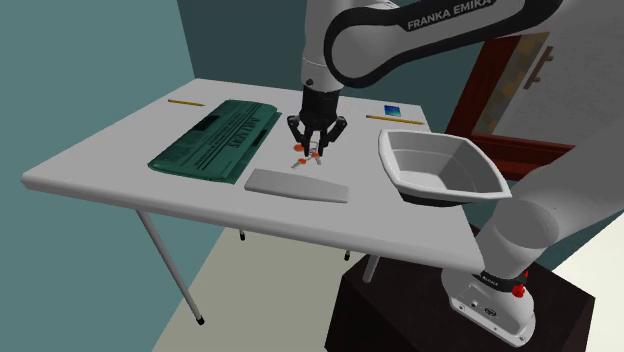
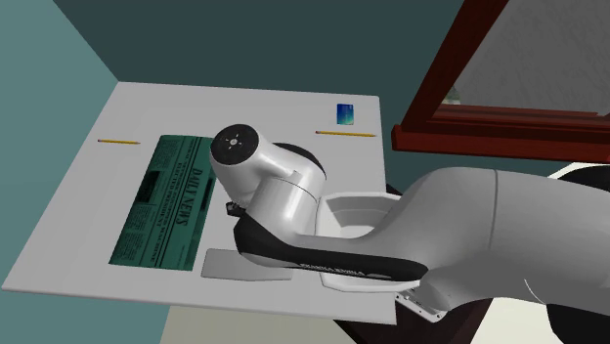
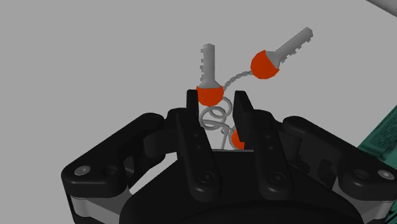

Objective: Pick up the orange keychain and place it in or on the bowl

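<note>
gripper (image 3: 216, 95): mine, slightly open, straddling the ring, clasping nothing.
orange keychain (image 3: 213, 118): between my fingertips on the tabletop (image 1: 100, 160); keys' long axes run ahead of me.

**Orange heads, grey metal, green print**

The keychain (image 3: 210, 95) has grey key blades, a grey ring and chain, and orange-red heads. The pincer (image 3: 216, 105) is all black. The tabletop (image 1: 100, 160) is pale grey. At the shoulder view's left, the newspaper (image 1: 215, 138) is dark green with darker print and lettering. The bowl (image 1: 420, 136) at right is white, shaded grey inside. A flat slab (image 1: 297, 186) is plain grey. A pencil (image 2: 118, 142) and a second pencil (image 2: 344, 133) are yellow, the card (image 2: 344, 112) blue, the wall (image 1: 80, 50) teal, and the door frame (image 2: 489, 137) reddish-brown.
</note>
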`<state>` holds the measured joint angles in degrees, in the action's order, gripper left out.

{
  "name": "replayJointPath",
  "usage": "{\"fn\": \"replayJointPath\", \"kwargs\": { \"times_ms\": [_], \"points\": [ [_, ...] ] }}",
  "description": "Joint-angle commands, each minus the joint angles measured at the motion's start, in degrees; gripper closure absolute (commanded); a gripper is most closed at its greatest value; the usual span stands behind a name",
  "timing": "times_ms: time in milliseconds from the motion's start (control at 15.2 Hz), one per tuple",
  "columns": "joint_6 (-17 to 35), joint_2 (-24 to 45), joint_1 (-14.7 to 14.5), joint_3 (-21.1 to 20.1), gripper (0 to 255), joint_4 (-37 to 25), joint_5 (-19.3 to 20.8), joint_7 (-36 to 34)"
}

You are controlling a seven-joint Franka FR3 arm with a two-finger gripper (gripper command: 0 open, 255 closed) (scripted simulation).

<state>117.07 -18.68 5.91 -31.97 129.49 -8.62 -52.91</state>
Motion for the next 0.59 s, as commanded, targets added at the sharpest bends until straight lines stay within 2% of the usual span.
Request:
{"fn": "replayJointPath", "kwargs": {
  "times_ms": [0, 528],
  "points": [
    [-1.53, -0.34, -0.05, 0.20, 255, -1.15, -0.10, 0.08],
    [-7.80, -1.38, 0.09, 1.16, 255, -6.44, -0.04, 0.39]
  ]
}}
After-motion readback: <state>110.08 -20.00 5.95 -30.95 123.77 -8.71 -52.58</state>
